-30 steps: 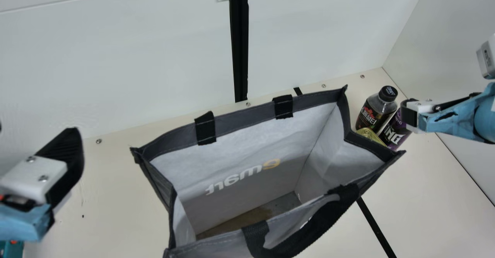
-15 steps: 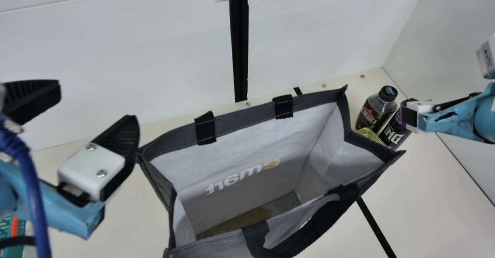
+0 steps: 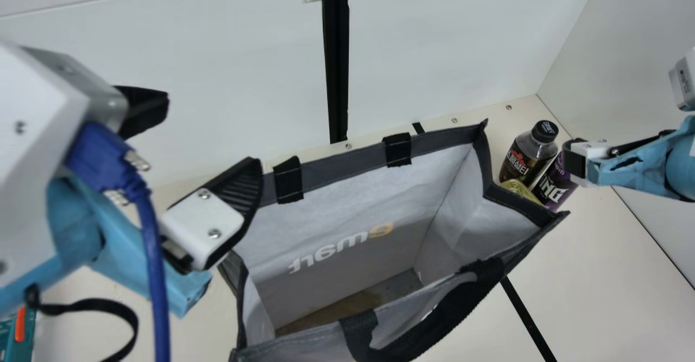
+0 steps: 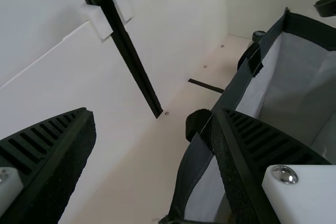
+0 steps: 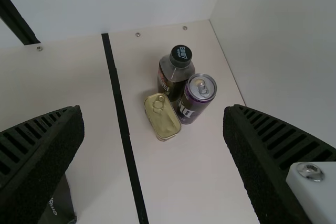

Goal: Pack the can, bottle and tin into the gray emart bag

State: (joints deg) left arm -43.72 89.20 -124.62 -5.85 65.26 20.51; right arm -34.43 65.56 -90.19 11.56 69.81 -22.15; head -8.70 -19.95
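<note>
Left gripper (image 4: 155, 114) has swung in from the side to the far-left corner of the gray emart bag (image 3: 342, 166); the bag hasn't shifted. Looks like setup to steady the rim before loading. Its fingers are wide, nothing held, rim beside one finger, contact unclear. Right gripper (image 5: 154, 110) also wide and empty. Bottle (image 5: 176, 74), purple can (image 5: 195, 100) and gold tin (image 5: 163, 119) stand clustered outside the bag, beyond the gap between the right fingers, all unpacked.

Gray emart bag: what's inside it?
Inside the gray emart bag, the pale lining and a brownish strip of floor are visible. The near wall covers the rest, so anything lying there can't be seen.
</note>
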